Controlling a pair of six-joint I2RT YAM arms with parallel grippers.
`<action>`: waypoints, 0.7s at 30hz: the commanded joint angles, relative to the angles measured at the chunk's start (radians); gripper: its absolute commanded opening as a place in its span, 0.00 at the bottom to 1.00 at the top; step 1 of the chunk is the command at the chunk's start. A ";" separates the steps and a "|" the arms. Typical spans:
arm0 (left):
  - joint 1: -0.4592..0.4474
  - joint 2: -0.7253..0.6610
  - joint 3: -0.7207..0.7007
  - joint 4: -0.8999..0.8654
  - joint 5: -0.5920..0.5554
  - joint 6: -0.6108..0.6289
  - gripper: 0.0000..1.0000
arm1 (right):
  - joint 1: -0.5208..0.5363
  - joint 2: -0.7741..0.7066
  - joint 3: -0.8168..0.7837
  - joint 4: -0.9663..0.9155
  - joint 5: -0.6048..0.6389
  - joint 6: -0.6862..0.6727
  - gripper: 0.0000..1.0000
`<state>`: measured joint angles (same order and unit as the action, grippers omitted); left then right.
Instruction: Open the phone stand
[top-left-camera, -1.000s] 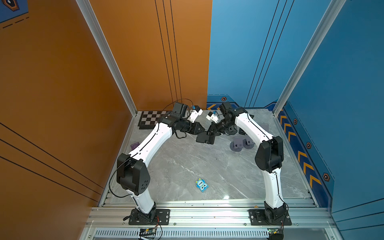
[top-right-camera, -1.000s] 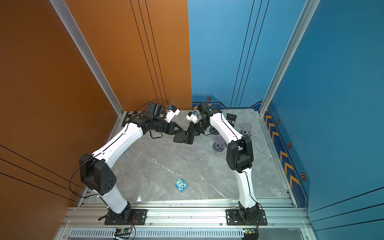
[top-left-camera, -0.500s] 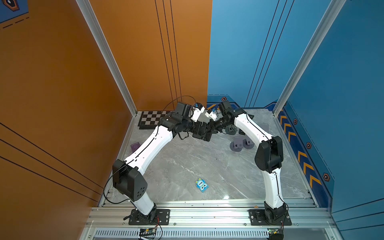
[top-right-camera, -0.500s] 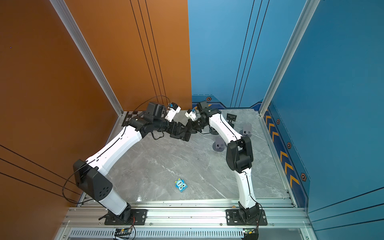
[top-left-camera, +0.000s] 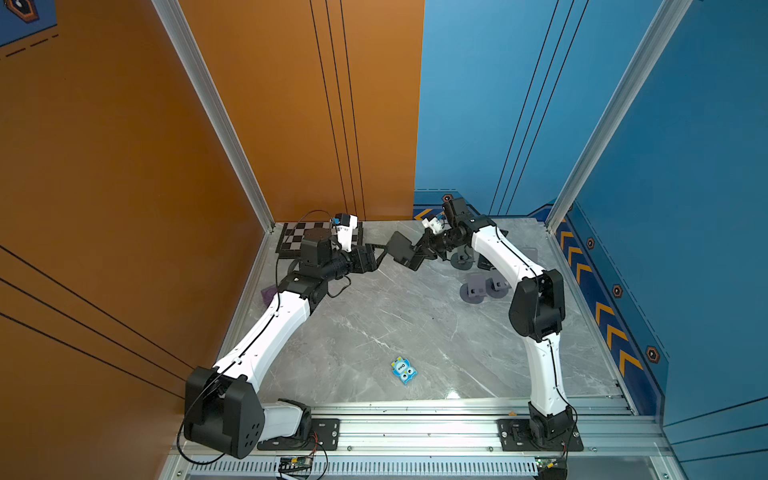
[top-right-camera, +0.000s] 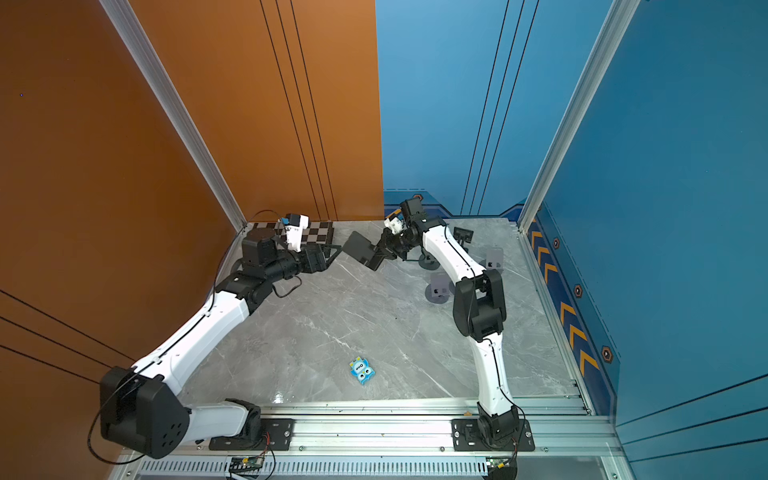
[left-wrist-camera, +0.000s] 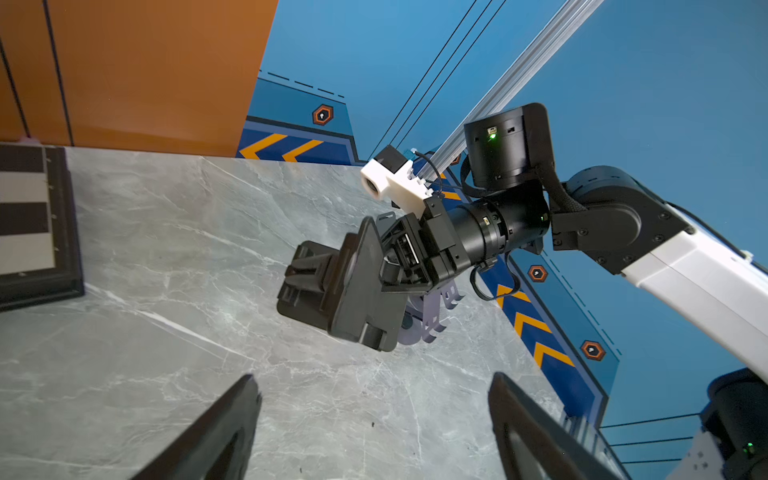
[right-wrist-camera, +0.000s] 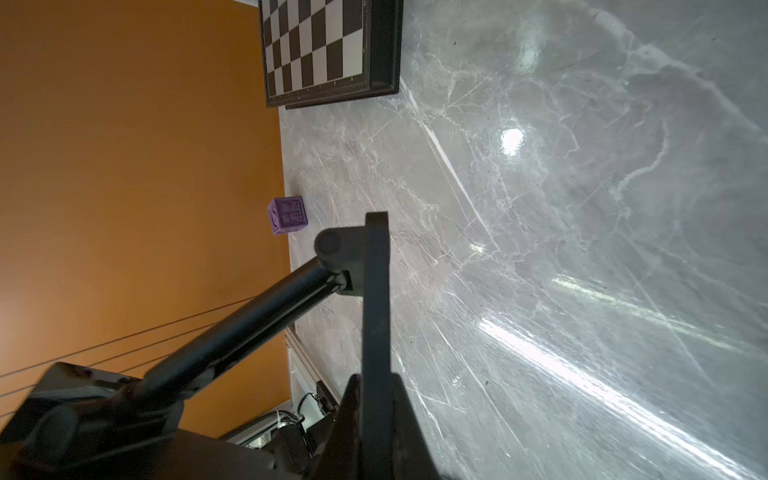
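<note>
The black phone stand (top-left-camera: 400, 247) (top-right-camera: 360, 249) hangs in the air over the far middle of the table. My right gripper (top-left-camera: 427, 249) (right-wrist-camera: 376, 384) is shut on one of its plates, which shows edge on in the right wrist view. A hinged arm (right-wrist-camera: 249, 311) runs from that plate to the stand's other plate, which is angled away from it. My left gripper (top-left-camera: 383, 250) (left-wrist-camera: 372, 378) is open with nothing between its fingers. It sits just left of the stand (left-wrist-camera: 332, 291), clear of it.
A chessboard (top-left-camera: 320, 241) lies at the far left corner, and a purple cube (right-wrist-camera: 289, 216) sits by the orange wall. Grey stands (top-left-camera: 484, 286) and a black one (top-left-camera: 461, 259) are under the right arm. A blue card pack (top-left-camera: 404, 370) lies near the front.
My left gripper has opened, let go of the phone stand and drawn back to the left. The right gripper has kept its hold on the stand.
</note>
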<state>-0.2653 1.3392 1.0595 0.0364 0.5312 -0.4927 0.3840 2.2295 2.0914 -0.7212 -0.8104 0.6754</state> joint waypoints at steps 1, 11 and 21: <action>-0.004 0.009 -0.022 0.197 0.099 -0.099 0.82 | 0.016 0.013 0.038 0.121 -0.044 0.165 0.00; 0.017 0.103 -0.090 0.465 0.168 -0.278 0.75 | 0.049 0.014 0.029 0.272 -0.055 0.359 0.00; 0.034 0.127 -0.114 0.516 0.141 -0.289 0.74 | 0.056 -0.017 -0.024 0.336 -0.070 0.405 0.00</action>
<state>-0.2417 1.4536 0.9554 0.5022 0.6598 -0.7708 0.4397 2.2406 2.0792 -0.4431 -0.8429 1.0496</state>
